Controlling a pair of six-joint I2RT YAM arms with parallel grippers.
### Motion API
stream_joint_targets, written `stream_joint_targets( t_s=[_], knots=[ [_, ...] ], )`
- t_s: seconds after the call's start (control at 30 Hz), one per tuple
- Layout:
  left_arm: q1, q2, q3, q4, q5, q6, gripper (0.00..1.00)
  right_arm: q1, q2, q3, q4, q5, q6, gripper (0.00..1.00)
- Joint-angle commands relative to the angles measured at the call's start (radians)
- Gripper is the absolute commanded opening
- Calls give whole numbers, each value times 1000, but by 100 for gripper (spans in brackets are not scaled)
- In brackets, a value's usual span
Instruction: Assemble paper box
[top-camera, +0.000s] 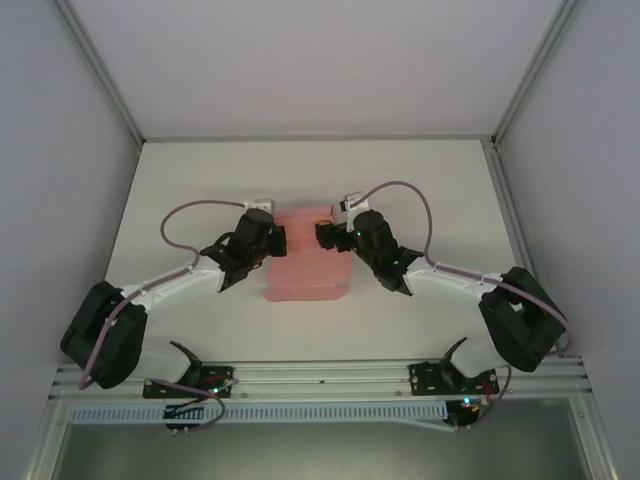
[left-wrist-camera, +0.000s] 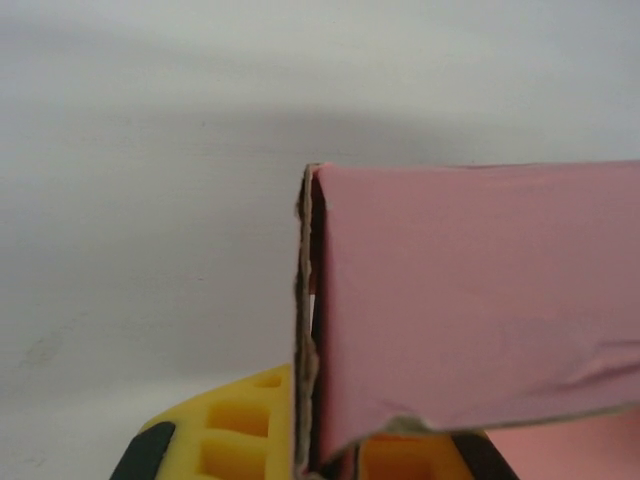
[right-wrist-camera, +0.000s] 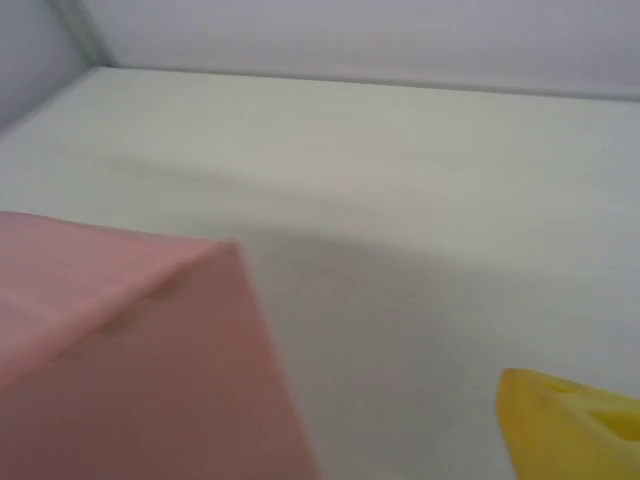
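Bracketing paper box (top-camera: 305, 268) — left claw (top-camera: 281, 240) straddles its wall | right claw (top-camera: 322, 236) beside it | both grips: cannot tell

1. Paper box (top-camera: 305, 272): one item counted, salmon-pink card. No second sheet or box is seen on the work surface.
2. Robot arms: two counted, a left arm (top-camera: 165, 290) and a right arm (top-camera: 450, 285).
3. Grippers: two counted, one per arm, the left gripper (top-camera: 280, 240) and the right gripper (top-camera: 322, 236).
4. Yellow finger pads: three counted in the wrist views, two on the left wrist view (left-wrist-camera: 235, 430) and one on the right wrist view (right-wrist-camera: 565, 425).
5. Lilac cables: two counted, one looping over the left arm (top-camera: 190, 213) and one over the right arm (top-camera: 420, 198).
6. Table (top-camera: 200, 180): one counted, white.
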Motion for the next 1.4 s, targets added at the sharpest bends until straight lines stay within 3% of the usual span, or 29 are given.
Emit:
stream_joint_targets(
  t_s=[0.0,0.1,0.23,0.37,0.47,0.63,0.83,1.07,1.17,1.37],
  knots=[
    [4,10,43,-3,-4,42,0,3,-50,49,4,-272,-19,100],
    [8,11,61,-20,-5,104,0,3,-107,32,-10,-254,23,100],
    [23,44,149,-118,43,345,0,3,-239,-13,-76,-81,116,100],
    [26,134,302,-313,135,712,0,-4,-382,-26,-331,158,240,100],
    [16,203,438,-481,244,1004,0,-26,-441,-24,-560,220,296,100],
    [4,335,682,-784,200,1267,0,-91,-521,-25,-865,279,422,100],
    [-67,558,880,-993,-52,1387,0,-124,-630,-121,-946,278,511,100],
    [-154,715,976,-967,-127,1418,2,-137,-703,-177,-961,272,550,100],
    [-174,776,1016,-954,-143,1397,20,-139,-715,-189,-961,267,557,100],
    [-177,792,1076,-941,-61,1362,42,-141,-722,-196,-954,259,531,100]
  ],
)
